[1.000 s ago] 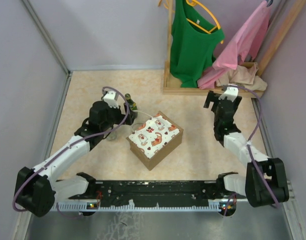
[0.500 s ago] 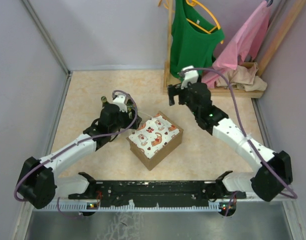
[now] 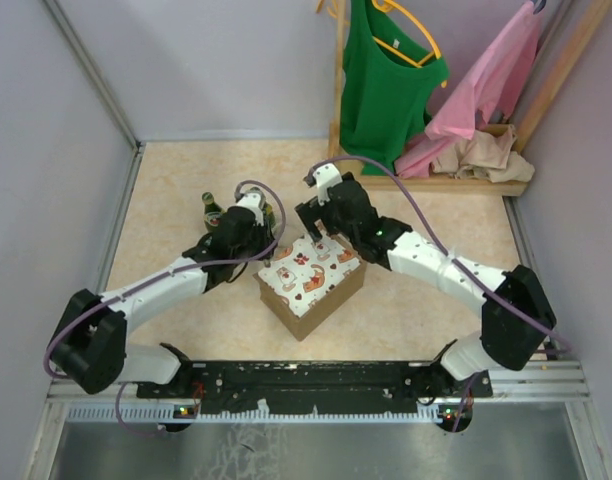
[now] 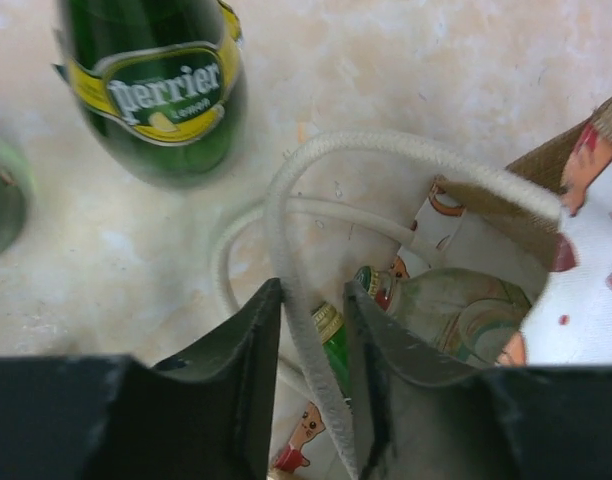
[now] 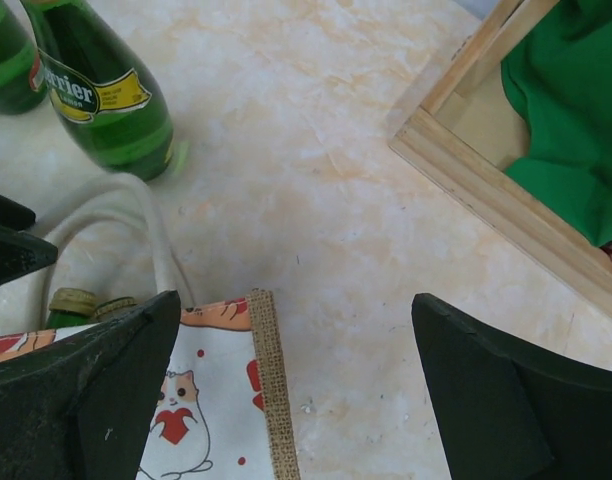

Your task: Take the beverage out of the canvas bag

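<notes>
**Two caps are showing at the bag mouth, between both tools**

Two gold-capped green glass bottles (image 4: 333, 345) are lying inside the small boxy tan-brown canvas bag (image 3: 308, 280). The bag is resting on the mottled beige table (image 3: 186, 170), seemingly on its side, with its white panel of red-orange figures facing up. Its mouth is facing the far left. The necks are pointing out of that mouth, so I judge each bottle's long axis to be running from the opening back into the bag, toward the near right in the overhead view.

The left tool (image 4: 314, 290) is sitting right at the mouth. Its fingers are straddling the white rope loop handle (image 4: 406, 148) with only a narrow gap. I cannot tell whether the pinch is firm. The caps are lying just past its fingertips.

The right tool (image 5: 296, 305) is hanging over the bag's far edge, fingers spread wide and nothing between them. In its own view the caps are showing low on the left, just beside one finger and not under the gap.

Two further green bottles, one with a yellow-banded Perrier label (image 5: 101, 95), are standing upright on the table beyond the mouth.

The left tool is nearer and is at the handle. It would probably be drawing a neck out along its axis, with the free right tool steadying the bag.
</notes>
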Action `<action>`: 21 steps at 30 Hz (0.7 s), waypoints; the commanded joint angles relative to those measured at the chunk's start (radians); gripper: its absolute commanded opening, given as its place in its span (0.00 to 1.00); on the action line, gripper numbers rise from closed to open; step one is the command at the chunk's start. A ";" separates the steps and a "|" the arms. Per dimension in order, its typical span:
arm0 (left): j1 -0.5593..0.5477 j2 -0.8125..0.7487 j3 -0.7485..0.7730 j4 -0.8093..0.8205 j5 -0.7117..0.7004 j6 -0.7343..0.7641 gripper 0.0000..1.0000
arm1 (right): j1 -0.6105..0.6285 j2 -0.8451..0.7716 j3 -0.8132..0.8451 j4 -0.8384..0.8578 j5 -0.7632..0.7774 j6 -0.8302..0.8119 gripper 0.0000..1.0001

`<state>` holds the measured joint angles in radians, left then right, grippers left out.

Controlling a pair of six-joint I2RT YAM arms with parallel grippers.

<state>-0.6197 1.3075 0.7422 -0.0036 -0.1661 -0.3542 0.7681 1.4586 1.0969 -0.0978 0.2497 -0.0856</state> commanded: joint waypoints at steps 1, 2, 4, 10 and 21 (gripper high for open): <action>-0.015 0.069 0.055 0.051 0.099 -0.023 0.31 | -0.002 -0.058 -0.029 0.023 0.031 0.010 0.99; -0.022 0.083 0.061 0.057 0.110 -0.023 0.28 | -0.002 -0.061 -0.038 0.011 0.029 0.018 0.99; -0.037 0.106 0.071 0.082 0.134 -0.017 0.24 | -0.001 -0.075 -0.072 -0.002 0.038 0.039 0.99; -0.076 0.183 0.140 0.128 0.207 0.017 0.20 | -0.001 -0.170 -0.181 0.015 0.114 0.085 0.99; -0.164 0.418 0.382 0.139 0.334 0.054 0.20 | -0.002 -0.265 -0.197 -0.040 0.166 0.107 0.99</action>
<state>-0.7521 1.6615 1.0447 0.0917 0.0792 -0.3138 0.7681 1.2217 0.9009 -0.1223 0.3992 0.0025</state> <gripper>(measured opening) 0.201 0.991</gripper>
